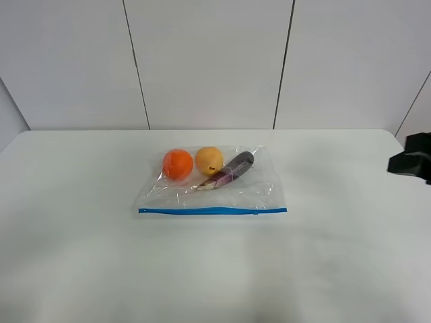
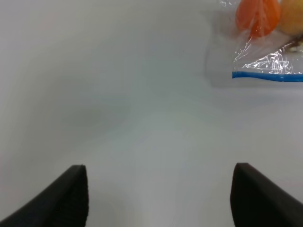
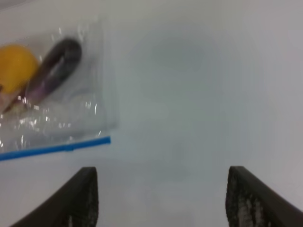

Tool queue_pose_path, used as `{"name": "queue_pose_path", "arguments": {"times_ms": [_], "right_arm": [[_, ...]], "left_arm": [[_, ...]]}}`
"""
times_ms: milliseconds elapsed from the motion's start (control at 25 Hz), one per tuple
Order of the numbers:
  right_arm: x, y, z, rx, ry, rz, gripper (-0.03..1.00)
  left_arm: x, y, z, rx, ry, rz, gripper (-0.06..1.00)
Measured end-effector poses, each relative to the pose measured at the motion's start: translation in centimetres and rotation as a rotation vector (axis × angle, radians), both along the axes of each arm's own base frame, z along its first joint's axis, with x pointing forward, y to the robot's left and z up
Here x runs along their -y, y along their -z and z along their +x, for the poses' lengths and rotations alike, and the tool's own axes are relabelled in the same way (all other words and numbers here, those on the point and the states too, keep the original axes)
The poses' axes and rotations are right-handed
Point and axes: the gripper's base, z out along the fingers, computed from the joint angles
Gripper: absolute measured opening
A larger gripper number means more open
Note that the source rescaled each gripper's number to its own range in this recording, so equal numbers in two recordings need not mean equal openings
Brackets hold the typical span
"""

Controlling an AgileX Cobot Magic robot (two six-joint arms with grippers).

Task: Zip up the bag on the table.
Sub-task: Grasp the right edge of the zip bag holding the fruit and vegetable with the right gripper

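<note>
The clear bag lies flat in the middle of the white table, its blue zipper strip along the near edge. An orange, a yellow fruit and a purple eggplant show through it. My left gripper is open and empty over bare table, well away from the bag's left corner. My right gripper is open and empty over bare table, off the bag's right end, with the zipper strip close by.
A black part of the right arm shows at the right edge of the exterior view. The left arm is out of that view. A white panelled wall stands behind the table's far edge.
</note>
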Motion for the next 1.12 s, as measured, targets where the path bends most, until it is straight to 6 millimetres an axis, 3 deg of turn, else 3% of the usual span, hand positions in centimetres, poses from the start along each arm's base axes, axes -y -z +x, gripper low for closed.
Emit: {"name": "queue_pose_path", "arguments": {"times_ms": [320,640,1120], "right_arm": [[-0.7,4.4,4.8,-0.150,-0.014,0.175,0.95],[-0.8,8.9,7.5,-0.273,-0.054,0.190,0.95],[-2.3,15.4,11.2,-0.260,-0.183,0.385,0.95]], "left_arm": [[0.0,0.0,0.0,0.000,0.000,0.000,1.00],[0.0,0.0,0.0,0.000,0.000,0.000,1.00],[0.0,0.0,0.0,0.000,0.000,0.000,1.00]]}}
